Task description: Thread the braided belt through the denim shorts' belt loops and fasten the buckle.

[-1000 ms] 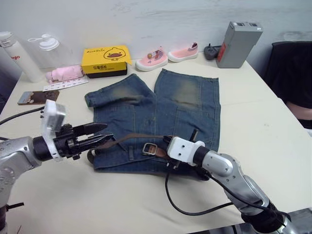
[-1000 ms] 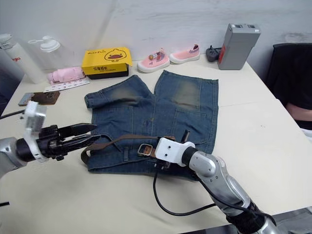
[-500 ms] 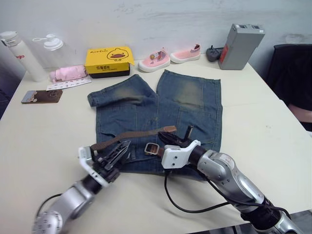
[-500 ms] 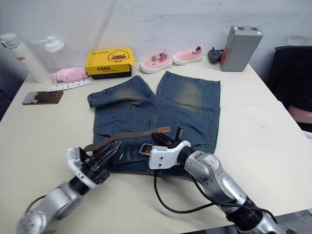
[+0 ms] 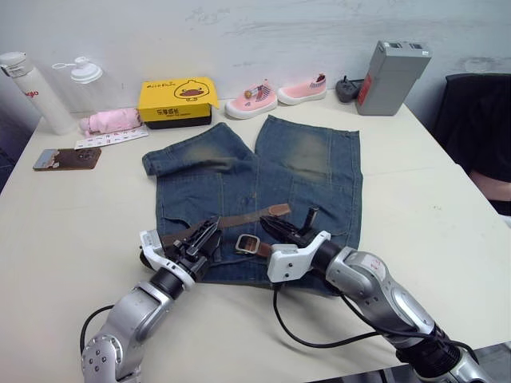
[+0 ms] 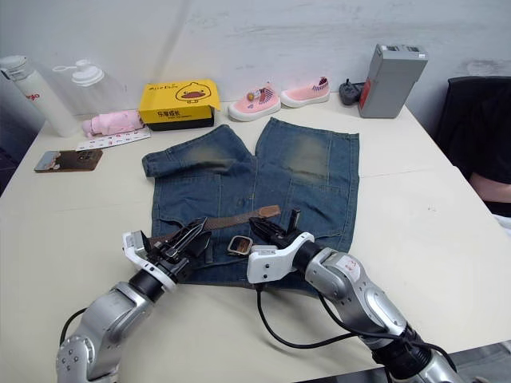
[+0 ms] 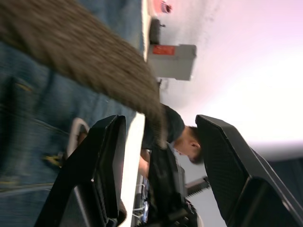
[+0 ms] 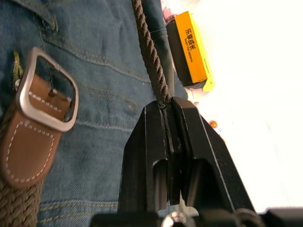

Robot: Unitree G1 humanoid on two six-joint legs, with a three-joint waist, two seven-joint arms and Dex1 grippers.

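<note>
The denim shorts [image 5: 303, 159] lie flat on the table, waistband toward me. The braided belt [image 5: 239, 219] runs along the waistband, its tan tip [image 5: 279, 210] raised and the silver buckle [image 5: 246, 243] lying flat on the denim. My right gripper [image 5: 267, 225] is shut on the dark strap [image 8: 150, 61] just beyond the buckle [image 8: 45, 90]. My left gripper [image 5: 209, 231] is open at the belt's left stretch, and the strap [image 7: 85, 52] crosses between its fingers [image 7: 106, 156]. The belt loops are hidden under the belt and the grippers.
Along the back edge stand two bottles [image 5: 30, 92], a pink cloth [image 5: 108, 120], a yellow box [image 5: 174, 100], pink shoes [image 5: 249, 98] and a grey box [image 5: 389, 76]. A brown card [image 5: 67, 158] lies far left. A black chair [image 5: 475, 120] stands to the right.
My left arm has swung from the table's left side round to the front, bringing its gripper onto the belt's left stretch. The right gripper has turned a little and stayed closed on the strap.
</note>
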